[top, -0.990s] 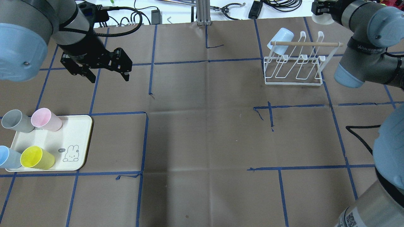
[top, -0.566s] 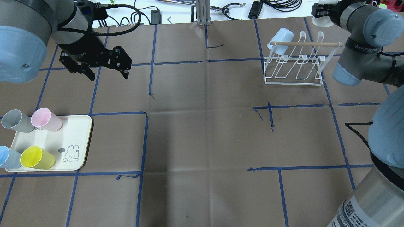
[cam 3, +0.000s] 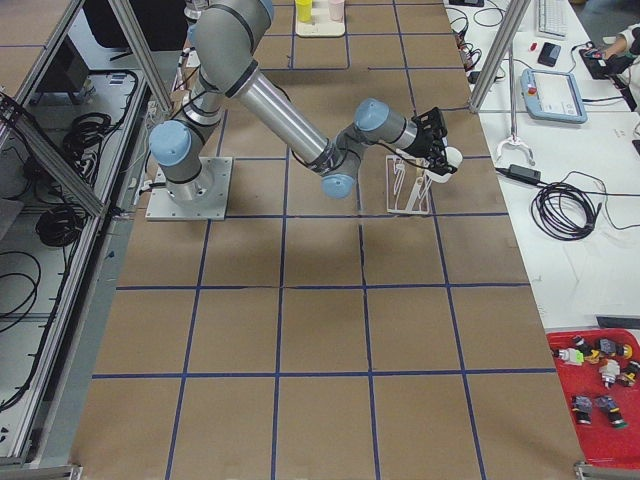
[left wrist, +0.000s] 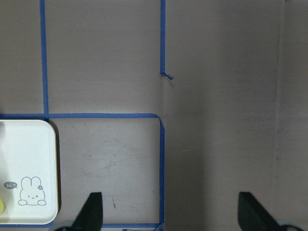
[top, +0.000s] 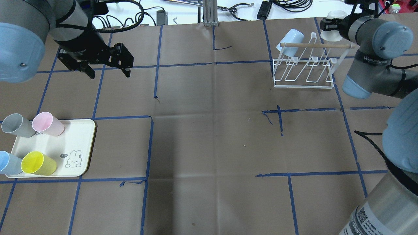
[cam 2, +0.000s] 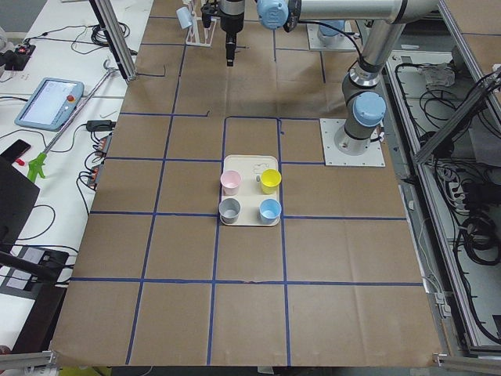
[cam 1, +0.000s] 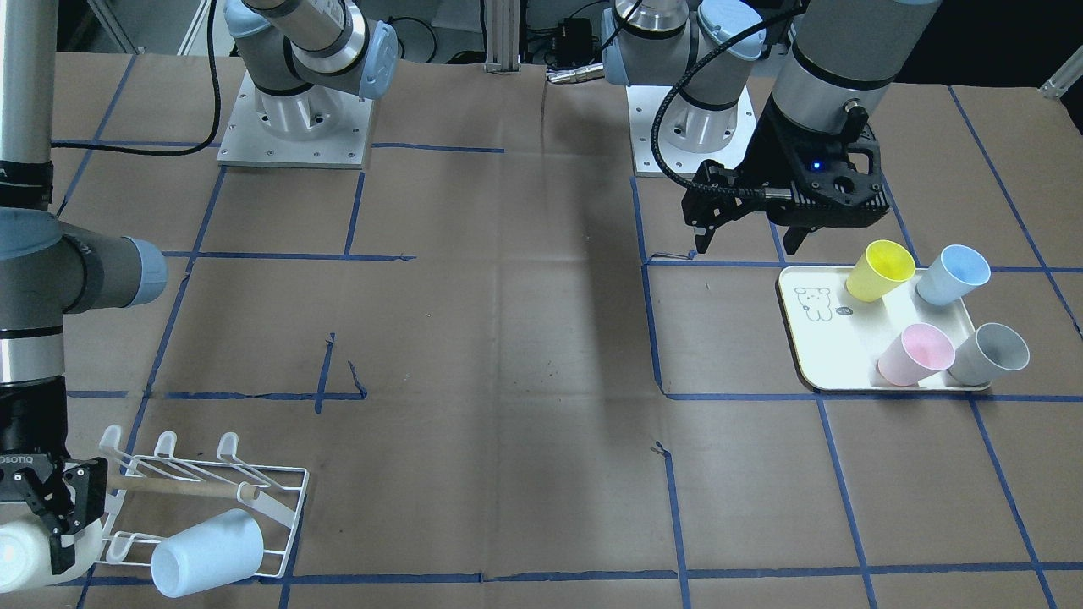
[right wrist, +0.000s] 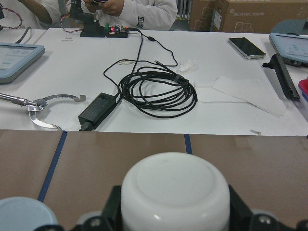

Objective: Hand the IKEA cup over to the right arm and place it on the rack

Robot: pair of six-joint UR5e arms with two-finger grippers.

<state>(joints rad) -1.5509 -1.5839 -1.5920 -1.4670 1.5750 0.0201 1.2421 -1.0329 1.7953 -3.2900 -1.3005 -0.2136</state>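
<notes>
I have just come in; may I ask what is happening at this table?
The right arm's black pincer is shut on a white plastic cup, holding it at one end of the white wire cup rack, where a pale blue cup already hangs. The left arm's black pincer hovers open and empty over the brown table, near the cream rectangular tray carrying a grey cup, a pink cup, a sky-blue cup and a yellow cup.
</notes>
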